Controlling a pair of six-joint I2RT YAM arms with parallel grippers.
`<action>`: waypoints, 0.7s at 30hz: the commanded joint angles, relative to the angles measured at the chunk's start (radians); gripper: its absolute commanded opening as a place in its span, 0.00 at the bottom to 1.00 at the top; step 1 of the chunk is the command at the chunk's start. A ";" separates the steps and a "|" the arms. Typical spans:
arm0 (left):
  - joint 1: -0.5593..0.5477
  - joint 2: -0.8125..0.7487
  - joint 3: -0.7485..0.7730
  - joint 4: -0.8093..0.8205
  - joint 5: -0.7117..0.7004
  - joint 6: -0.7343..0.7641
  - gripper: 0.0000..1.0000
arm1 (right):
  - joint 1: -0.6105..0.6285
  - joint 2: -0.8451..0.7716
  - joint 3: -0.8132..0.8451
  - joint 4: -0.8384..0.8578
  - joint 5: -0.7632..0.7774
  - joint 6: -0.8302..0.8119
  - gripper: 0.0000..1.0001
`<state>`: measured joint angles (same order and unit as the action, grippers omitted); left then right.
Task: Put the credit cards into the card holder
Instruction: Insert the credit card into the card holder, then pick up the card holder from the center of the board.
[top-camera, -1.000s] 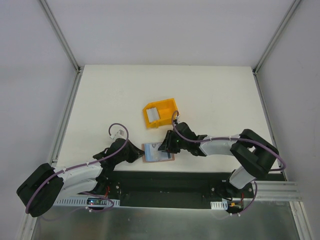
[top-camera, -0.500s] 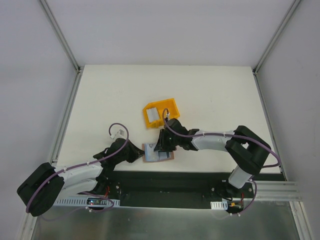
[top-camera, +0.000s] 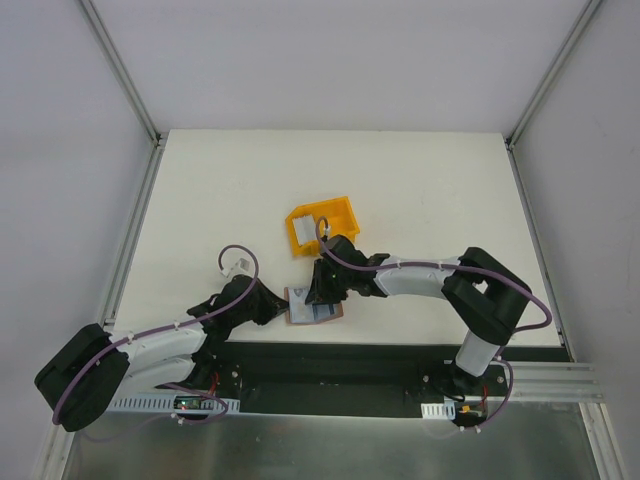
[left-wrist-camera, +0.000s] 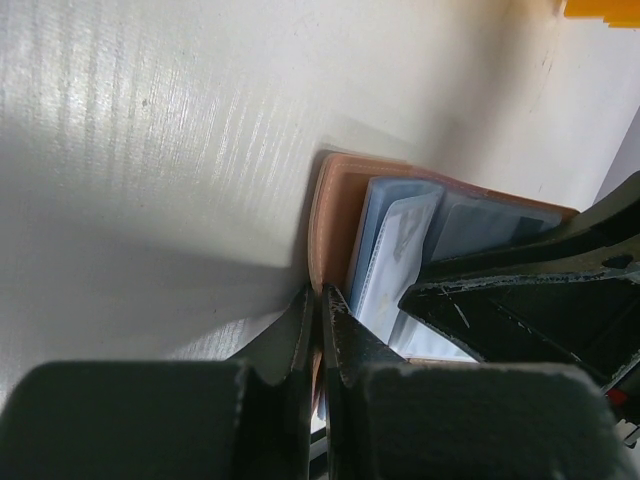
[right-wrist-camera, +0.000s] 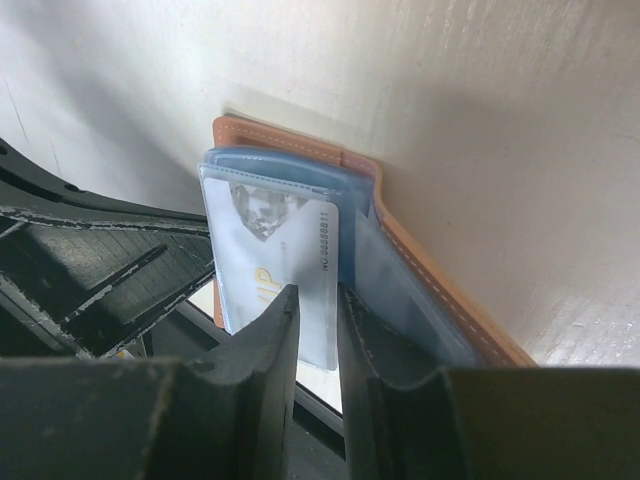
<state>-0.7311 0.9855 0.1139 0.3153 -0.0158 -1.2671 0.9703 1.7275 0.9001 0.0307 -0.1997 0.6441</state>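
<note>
Evidently card (right-wrist-camera: 280, 250) thin, stiff, slick: take by short edge (card holder (right-wrist-camera: 290, 140) floppy, left fingers (left-wrist-camera: 352, 345) clamped on it); right fingers (right-wrist-camera: 270, 335) barely apart, grip unclear.

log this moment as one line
left gripper: shut on card holder edge | right gripper: jaws narrow, tips at white card, grip unclear | white card: against card holder's blue sleeves | step: card insertion

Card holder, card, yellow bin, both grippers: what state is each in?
Card holder: lying open.
Card: on the blue sleeves, tucked in or not unclear.
Yellow bin: upright, something pale inside.
Left gripper: shut on the holder's edge.
Right gripper: fingers narrowly apart over the card, grip unclear.
</note>
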 joint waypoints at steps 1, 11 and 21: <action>0.004 0.009 -0.003 -0.067 -0.004 0.021 0.00 | 0.010 -0.005 0.026 0.002 -0.032 -0.004 0.23; 0.004 -0.042 -0.020 -0.076 0.005 0.018 0.00 | -0.008 -0.057 -0.012 0.037 -0.040 0.002 0.18; 0.004 -0.174 0.003 -0.163 0.060 -0.052 0.00 | -0.007 -0.143 -0.036 0.089 -0.083 0.051 0.18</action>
<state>-0.7311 0.8673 0.1020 0.2127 0.0002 -1.2762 0.9600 1.6592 0.8692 0.0513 -0.2348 0.6567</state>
